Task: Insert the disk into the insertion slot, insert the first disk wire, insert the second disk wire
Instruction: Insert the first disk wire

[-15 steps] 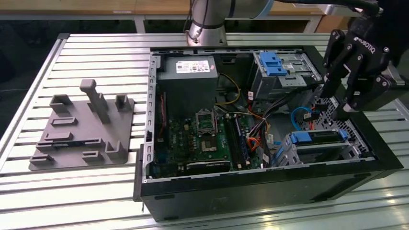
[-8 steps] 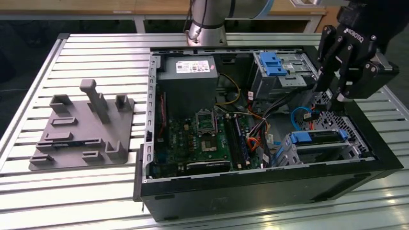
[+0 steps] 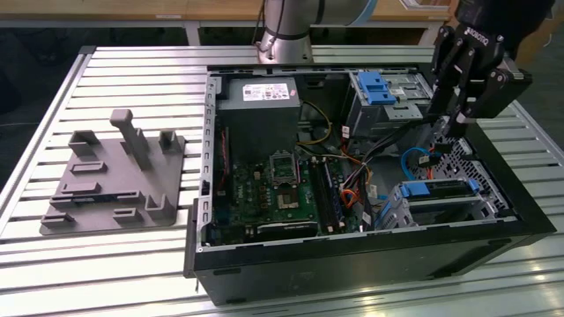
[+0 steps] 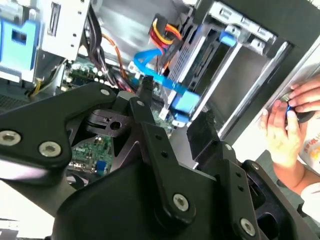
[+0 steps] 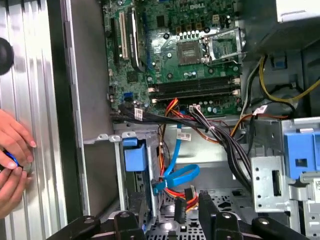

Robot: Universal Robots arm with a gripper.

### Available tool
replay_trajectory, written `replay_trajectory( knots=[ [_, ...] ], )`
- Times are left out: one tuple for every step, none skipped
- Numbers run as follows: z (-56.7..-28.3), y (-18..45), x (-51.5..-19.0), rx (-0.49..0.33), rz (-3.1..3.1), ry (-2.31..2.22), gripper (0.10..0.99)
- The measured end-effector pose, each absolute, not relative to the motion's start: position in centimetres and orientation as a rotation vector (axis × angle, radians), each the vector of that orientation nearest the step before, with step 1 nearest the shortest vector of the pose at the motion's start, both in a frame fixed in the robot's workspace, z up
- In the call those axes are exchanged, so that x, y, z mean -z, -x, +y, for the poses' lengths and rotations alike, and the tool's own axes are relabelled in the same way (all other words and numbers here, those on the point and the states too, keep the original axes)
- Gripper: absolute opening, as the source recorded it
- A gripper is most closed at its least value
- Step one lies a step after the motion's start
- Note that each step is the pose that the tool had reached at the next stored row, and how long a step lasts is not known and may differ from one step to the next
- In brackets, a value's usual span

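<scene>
Blue-framed disk (image 3: 440, 189), seated inside insertion slot (image 3: 490, 201), likely for cabling; near slot, claw (image 5: 172, 206) released, spread over blue wire (image 5: 176, 176).

There is one computer case (image 3: 352, 264) on one slatted counter (image 3: 132, 66), and one grey plastic jig (image 3: 105, 191). The case holds one motherboard (image 3: 273, 191), one power supply (image 3: 260, 99), one disk (image 3: 440, 190), one perforated metal cage (image 3: 487, 198) and one grey bay (image 3: 374, 89) with a single blue latch. There is one robot arm (image 3: 286, 33), with one pincer (image 5: 174, 216) that has two fingers (image 5: 216, 222). A person's two hands (image 5: 15, 145) appear in the first wrist view.
</scene>
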State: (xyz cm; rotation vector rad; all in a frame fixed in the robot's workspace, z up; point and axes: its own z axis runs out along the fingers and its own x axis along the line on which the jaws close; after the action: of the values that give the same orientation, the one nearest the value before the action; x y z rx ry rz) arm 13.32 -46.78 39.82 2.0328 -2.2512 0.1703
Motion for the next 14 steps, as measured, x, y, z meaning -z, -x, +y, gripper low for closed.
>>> replay_trajectory(
  knots=[
    [-46.8, -13.7, -39.8, -0.168, -2.25, -2.032, 0.557],
    [-46.7, -14.1, -39.7, -0.165, -2.248, -2.031, 0.557],
    [-46.7, -14.5, -39.6, -0.163, -2.247, -2.031, 0.557],
    [-46.7, -14.7, -39.6, -0.161, -2.247, -2.03, 0.557],
    [-46.7, -14.9, -39.5, -0.161, -2.246, -2.031, 0.557],
    [-46.5, -14.9, -39.5, -0.163, -2.245, -2.03, 0.557],
    [-46.4, -14.9, -39.5, -0.172, -2.24, -2.025, 0.557],
    [-46.2, -14.9, -39.4, -0.189, -2.232, -2.017, 0.557],
    [-46.0, -14.9, -39.4, -0.208, -2.222, -2.009, 0.557],
    [-45.7, -14.9, -39.4, -0.226, -2.213, -2.0, 0.557],
    [-45.5, -14.9, -39.3, -0.243, -2.204, -1.992, 0.557],
    [-45.1, -14.9, -39.2, -0.257, -2.197, -1.985, 0.557],
    [-44.8, -14.9, -39.1, -0.264, -2.193, -1.982, 0.557],
    [-44.6, -14.9, -39.0, -0.266, -2.192, -1.981, 0.557]
  ],
)
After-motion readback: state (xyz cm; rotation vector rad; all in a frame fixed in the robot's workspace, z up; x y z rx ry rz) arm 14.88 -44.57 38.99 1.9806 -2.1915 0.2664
